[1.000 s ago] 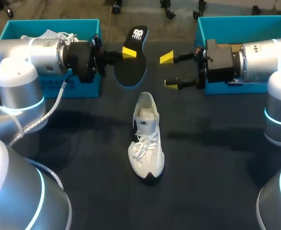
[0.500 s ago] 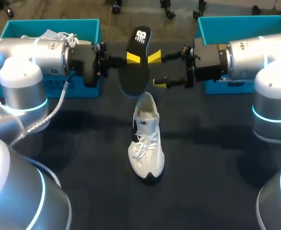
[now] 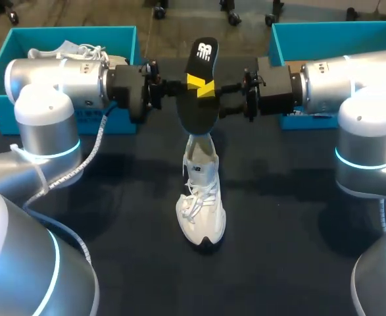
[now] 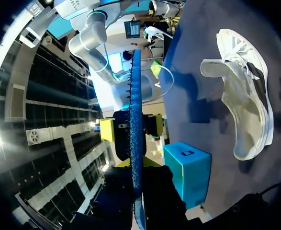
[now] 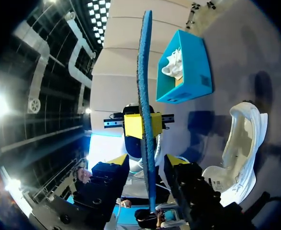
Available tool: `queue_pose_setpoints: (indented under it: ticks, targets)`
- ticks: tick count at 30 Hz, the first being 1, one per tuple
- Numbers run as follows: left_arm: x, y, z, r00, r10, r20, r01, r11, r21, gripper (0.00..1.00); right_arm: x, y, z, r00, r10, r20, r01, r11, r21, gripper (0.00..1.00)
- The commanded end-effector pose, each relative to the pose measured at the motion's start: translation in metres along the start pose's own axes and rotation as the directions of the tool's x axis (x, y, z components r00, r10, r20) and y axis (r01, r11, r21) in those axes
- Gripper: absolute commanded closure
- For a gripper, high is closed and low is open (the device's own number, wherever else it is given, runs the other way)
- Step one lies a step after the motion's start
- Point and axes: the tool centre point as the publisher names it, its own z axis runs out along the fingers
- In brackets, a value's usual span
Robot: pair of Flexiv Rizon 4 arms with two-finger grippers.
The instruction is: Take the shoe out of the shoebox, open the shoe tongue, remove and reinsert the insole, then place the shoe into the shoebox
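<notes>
insole: white logo up top | left gripper pinching it | right gripper slid in, fingers spread around it

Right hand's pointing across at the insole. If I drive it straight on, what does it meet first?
The insole runs edge-on between the right hand's open fingers. Straight on, it would likely meet the left hand, clamped on the insole just ahead; depth is unclear.
</notes>
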Motion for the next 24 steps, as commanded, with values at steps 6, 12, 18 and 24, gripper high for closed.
queue_pose_setpoints:
  ticks: [6,12,18,24]
  targets:
    - [-0.0019,-0.0038,0.0056,1.000,-0.022,0.019,0.022,1.000,0.001,1.00,-0.0050,0.0042,0.0063,1.000,-0.002,-0.017,0.002,1.000,0.001,0.67]
    - [-0.0038,-0.0058,0.0046,0.999,-0.034,0.028,0.034,0.999,0.001,1.00,-0.0070,0.0057,0.0073,1.000,-0.007,-0.024,0.007,1.000,-0.004,0.85]
    - [-0.0030,-0.0082,0.0040,0.999,-0.042,0.029,0.042,0.999,0.007,0.99,-0.0081,0.0058,0.0080,0.999,-0.019,-0.027,0.018,1.000,-0.008,1.00]
    - [-0.0033,-0.0088,-0.0010,0.999,-0.047,0.020,0.047,0.999,0.016,0.00,-0.0120,0.0037,0.0081,0.999,-0.040,-0.013,0.040,0.999,-0.018,1.00]
